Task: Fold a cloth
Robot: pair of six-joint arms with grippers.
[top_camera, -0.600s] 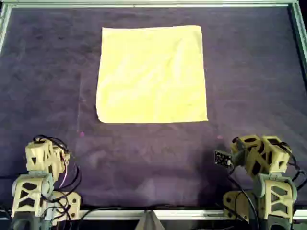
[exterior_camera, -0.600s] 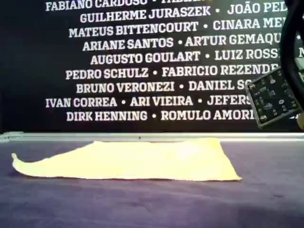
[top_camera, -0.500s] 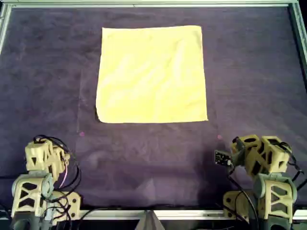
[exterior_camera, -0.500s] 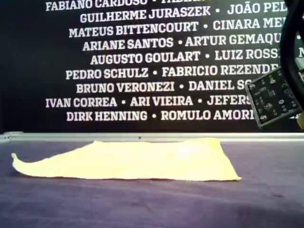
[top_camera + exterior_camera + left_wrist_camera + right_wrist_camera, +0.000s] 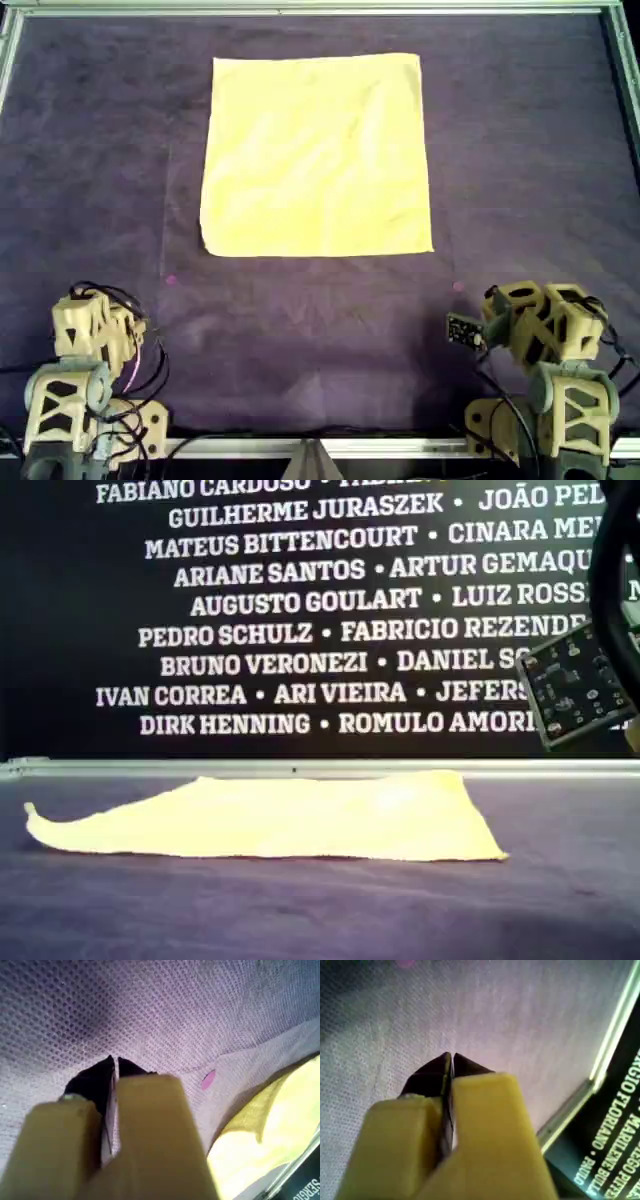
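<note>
The pale yellow cloth (image 5: 317, 155) lies flat and spread out as a square on the dark purple felt, in the far middle of the overhead view. It shows as a low wrinkled sheet (image 5: 280, 818) in the exterior view. My left gripper (image 5: 114, 1060) is shut with nothing in it and hovers over bare felt, with a corner of the cloth (image 5: 260, 1140) ahead of it. Its arm (image 5: 95, 330) sits at the overhead view's lower left. My right gripper (image 5: 451, 1056) is also shut and holds nothing above bare felt. That arm (image 5: 540, 325) sits at the overhead view's lower right.
A metal rail (image 5: 300, 8) frames the felt table; the same rail (image 5: 300, 768) runs behind the cloth below a black banner of white names. Small pink marks (image 5: 170, 281) dot the felt near each arm. An arm's circuit board (image 5: 575, 685) juts in at the exterior view's right.
</note>
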